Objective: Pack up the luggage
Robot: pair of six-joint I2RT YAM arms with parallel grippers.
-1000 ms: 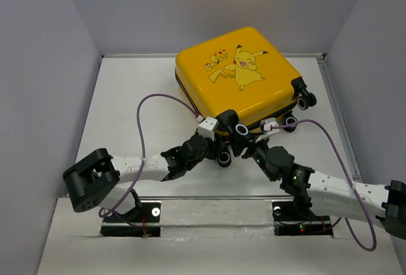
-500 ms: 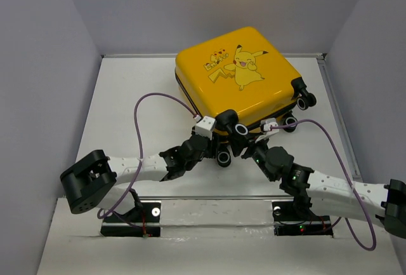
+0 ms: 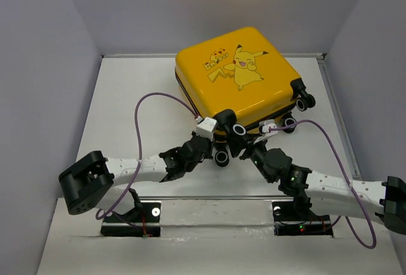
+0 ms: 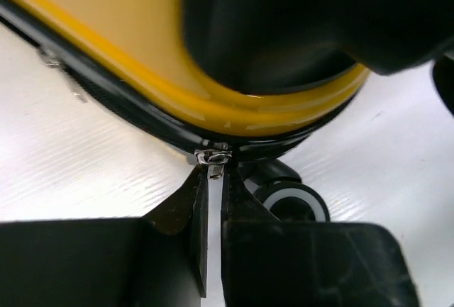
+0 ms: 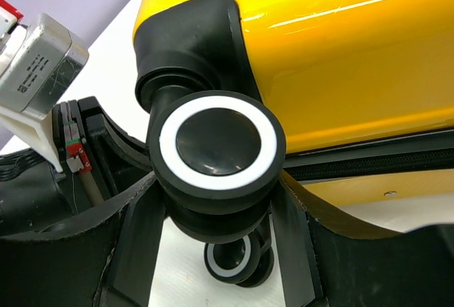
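You have the luggage lying flat and zipped shut on the white table, towards the far side, its near corner turned to both arms. The shell is smooth, glossy yellow plastic with rounded corners, and on top is a Pikachu print with small lettering beside it that is too small to read. A black zipper trim runs round the side. Your left gripper is pinched almost closed on the small silver metal zipper pull at that corner, with only a thin slit between its flat black fingers. Your right gripper grasps a caster wheel, a black disc with a white ring, with one finger against each side. A second wheel sits below it.
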